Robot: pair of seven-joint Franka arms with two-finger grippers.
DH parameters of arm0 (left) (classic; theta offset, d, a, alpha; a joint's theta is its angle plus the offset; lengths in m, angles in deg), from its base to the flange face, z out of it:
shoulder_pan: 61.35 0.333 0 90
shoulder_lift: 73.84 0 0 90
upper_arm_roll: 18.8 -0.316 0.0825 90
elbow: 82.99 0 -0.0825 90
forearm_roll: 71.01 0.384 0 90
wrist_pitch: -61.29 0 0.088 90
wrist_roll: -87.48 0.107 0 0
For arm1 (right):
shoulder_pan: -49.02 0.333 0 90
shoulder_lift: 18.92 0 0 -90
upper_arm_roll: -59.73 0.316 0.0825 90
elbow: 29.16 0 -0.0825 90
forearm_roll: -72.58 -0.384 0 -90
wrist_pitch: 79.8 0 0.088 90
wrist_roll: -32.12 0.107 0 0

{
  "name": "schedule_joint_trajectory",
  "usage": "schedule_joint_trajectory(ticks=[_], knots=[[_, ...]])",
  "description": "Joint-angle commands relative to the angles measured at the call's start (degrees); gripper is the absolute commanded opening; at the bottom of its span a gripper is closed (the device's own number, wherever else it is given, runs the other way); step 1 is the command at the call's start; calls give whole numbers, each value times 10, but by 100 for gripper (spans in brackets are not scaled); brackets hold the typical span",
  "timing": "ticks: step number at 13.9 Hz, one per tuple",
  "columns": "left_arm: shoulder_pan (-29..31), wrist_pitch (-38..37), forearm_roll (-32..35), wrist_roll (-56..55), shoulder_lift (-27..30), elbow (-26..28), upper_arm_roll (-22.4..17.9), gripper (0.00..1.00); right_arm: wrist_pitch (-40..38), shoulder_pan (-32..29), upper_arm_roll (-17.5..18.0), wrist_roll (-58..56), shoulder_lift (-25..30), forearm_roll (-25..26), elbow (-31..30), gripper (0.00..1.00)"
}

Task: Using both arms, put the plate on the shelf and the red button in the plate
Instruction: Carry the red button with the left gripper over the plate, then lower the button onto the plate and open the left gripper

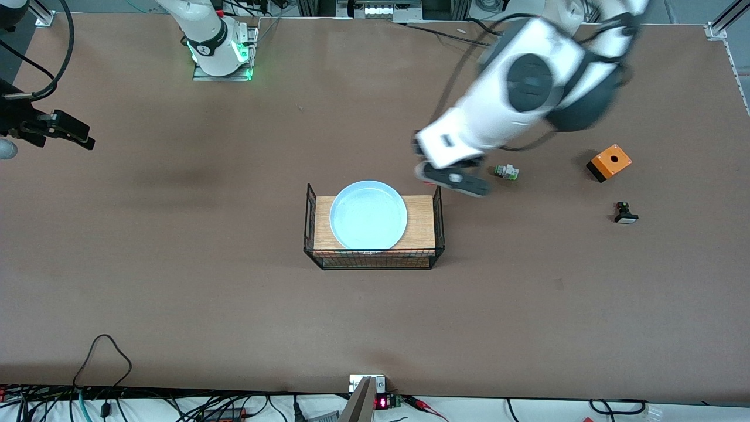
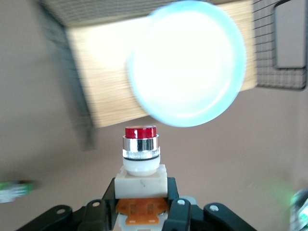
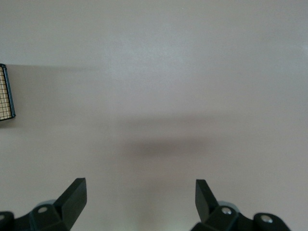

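The pale blue plate (image 1: pixel 368 215) lies on the wooden floor of the wire basket (image 1: pixel 375 258) at mid-table. My left gripper (image 1: pixel 452 179) is in the air just off the basket's end toward the left arm. It is shut on the red button (image 2: pixel 141 153), gripping its white body, red cap pointing toward the plate (image 2: pixel 187 62). In the left wrist view the gripper (image 2: pixel 142 195) shows with the orange block between the fingers (image 2: pixel 176 204). My right gripper (image 1: pixel 70 130) is open and empty over bare table near the right arm's end; its wrist view (image 3: pixel 141 190) shows mostly table.
A green-capped button (image 1: pixel 505 172) lies on the table beside my left gripper, also in the left wrist view (image 2: pixel 14 190). An orange box with a round hole (image 1: pixel 609 161) and a small black part (image 1: pixel 626 214) lie toward the left arm's end. The basket's corner (image 3: pixel 5 94) shows in the right wrist view.
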Motion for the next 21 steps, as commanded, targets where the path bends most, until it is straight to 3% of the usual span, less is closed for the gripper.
schedule_joint_trajectory(ticks=[1, 5, 10, 12, 13, 14, 15, 18, 21], knots=[[-45, 63, 9, -97, -54, -30, -9, 25, -17, 0, 2, -3, 5, -2, 6, 100], [-54, 181, 30, -112, -104, -31, -9, 25, -17, 1, 3, -2, 5, -2, 6, 100], [-56, 206, 150, -157, -141, -31, -9, 25, -17, 10, 3, -4, 4, -2, 6, 100], [-61, 251, 174, -161, -152, -29, -9, 26, -17, 11, 3, -5, 5, -1, 8, 100], [-60, 253, 176, -161, -152, -29, -9, 35, -17, 10, 3, -5, 5, -1, 11, 100], [-60, 252, 176, -161, -151, -29, -8, 61, -17, 10, 2, -5, 5, -2, 12, 100], [-60, 249, 175, -161, -149, -29, -6, 100, -17, 10, 2, -5, 5, -2, 13, 100], [-57, 233, 173, -163, -135, -29, -4, 100, -17, 10, 2, -5, 5, -2, 15, 100], [-53, 114, 170, -163, -71, -32, -3, 100, -18, 10, 2, -5, 5, -2, 15, 100]])
